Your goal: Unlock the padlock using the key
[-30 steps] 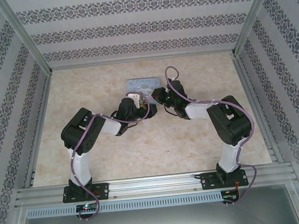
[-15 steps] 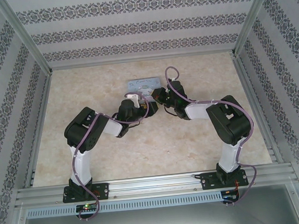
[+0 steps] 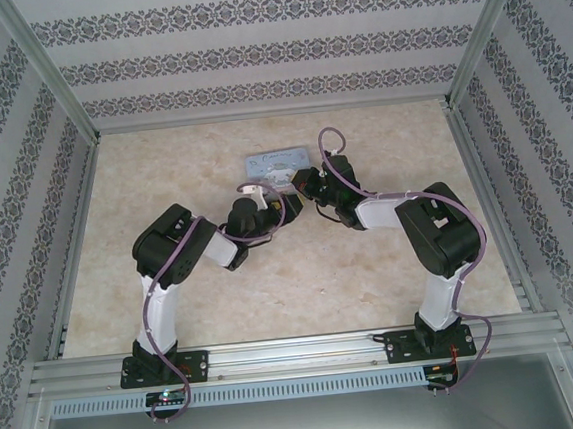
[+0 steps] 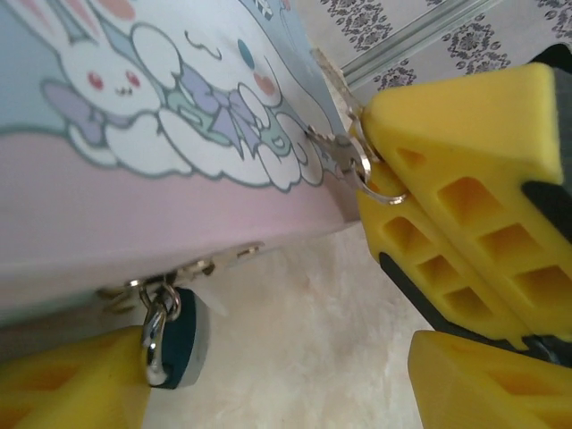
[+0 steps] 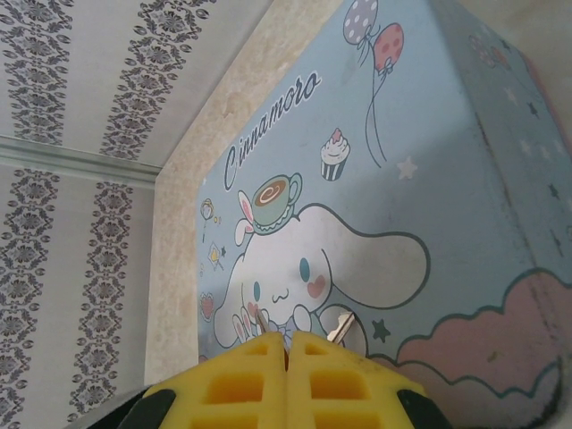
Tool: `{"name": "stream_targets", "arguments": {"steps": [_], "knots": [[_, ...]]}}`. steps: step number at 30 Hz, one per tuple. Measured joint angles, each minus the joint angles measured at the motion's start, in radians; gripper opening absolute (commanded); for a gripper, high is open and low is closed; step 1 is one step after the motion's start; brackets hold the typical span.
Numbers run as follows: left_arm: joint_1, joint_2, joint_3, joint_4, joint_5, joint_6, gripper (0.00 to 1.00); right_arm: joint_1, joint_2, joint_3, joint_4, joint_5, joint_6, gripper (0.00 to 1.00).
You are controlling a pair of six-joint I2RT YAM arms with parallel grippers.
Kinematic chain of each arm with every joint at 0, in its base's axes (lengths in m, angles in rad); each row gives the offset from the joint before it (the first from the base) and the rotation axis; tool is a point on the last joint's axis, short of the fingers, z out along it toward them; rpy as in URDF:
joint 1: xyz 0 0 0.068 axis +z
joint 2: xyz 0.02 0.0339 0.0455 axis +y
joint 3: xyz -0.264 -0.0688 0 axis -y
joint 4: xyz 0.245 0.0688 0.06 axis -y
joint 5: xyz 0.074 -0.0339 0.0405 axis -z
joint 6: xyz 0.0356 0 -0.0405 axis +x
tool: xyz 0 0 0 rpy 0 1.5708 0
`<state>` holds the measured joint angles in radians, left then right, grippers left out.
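In the left wrist view the tiny padlock (image 4: 176,337), dark teal with a silvery shackle, hangs from the latch on the pale blue cartoon tin (image 4: 134,206). My left gripper (image 4: 277,380) is open just below the tin, and its left finger (image 4: 63,384) touches the padlock. My right gripper (image 4: 380,174) is shut on the key (image 4: 338,152), whose ring hangs at its fingertips beside the tin's corner. The right wrist view shows the shut gripper (image 5: 288,344) with the key (image 5: 340,329) tip poking out over the tin lid (image 5: 429,179). From above, both grippers (image 3: 262,191) (image 3: 302,181) meet at the tin (image 3: 277,161).
The tin lies on a beige marbled tabletop (image 3: 273,286) inside a booth with patterned walls (image 3: 252,47). Aluminium rails (image 3: 289,353) run along the near edge. Purple cables (image 3: 334,165) loop over the right wrist.
The left arm's elbow has swung right and forward, bringing its gripper closer under the tin. The right arm has hardly moved.
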<state>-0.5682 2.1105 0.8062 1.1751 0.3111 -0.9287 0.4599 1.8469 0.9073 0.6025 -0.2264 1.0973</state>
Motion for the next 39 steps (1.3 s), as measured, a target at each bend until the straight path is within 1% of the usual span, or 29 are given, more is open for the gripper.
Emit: {"name": "stream_targets", "arguments": {"steps": [5, 11, 24, 29, 35, 37, 39], "knots": [[-0.008, 0.025, -0.006, 0.07, -0.016, -0.055, 0.72, 0.0, 0.0, 0.0, 0.0, 0.0, 0.0, 0.0], [-0.009, 0.05, -0.006, 0.12, -0.048, -0.105, 0.66, 0.0, 0.0, -0.005, 0.005, 0.0, 0.001, 0.0], [-0.014, 0.064, -0.013, 0.108, -0.11, -0.138, 0.4, 0.0, 0.0, -0.009, 0.015, 0.0, 0.005, 0.0], [-0.014, 0.068, -0.013, 0.101, -0.116, -0.138, 0.36, 0.0, 0.0, -0.014, 0.019, 0.0, 0.008, 0.0], [-0.015, 0.068, -0.011, 0.096, -0.123, -0.138, 0.27, 0.0, 0.0, -0.016, 0.023, 0.0, 0.008, 0.0], [-0.015, 0.068, -0.008, 0.09, -0.127, -0.137, 0.25, 0.0, 0.0, -0.016, 0.023, 0.0, 0.008, 0.0], [-0.015, 0.068, -0.005, 0.085, -0.13, -0.138, 0.22, 0.0, 0.0, -0.016, 0.023, 0.0, 0.009, 0.0]]}}
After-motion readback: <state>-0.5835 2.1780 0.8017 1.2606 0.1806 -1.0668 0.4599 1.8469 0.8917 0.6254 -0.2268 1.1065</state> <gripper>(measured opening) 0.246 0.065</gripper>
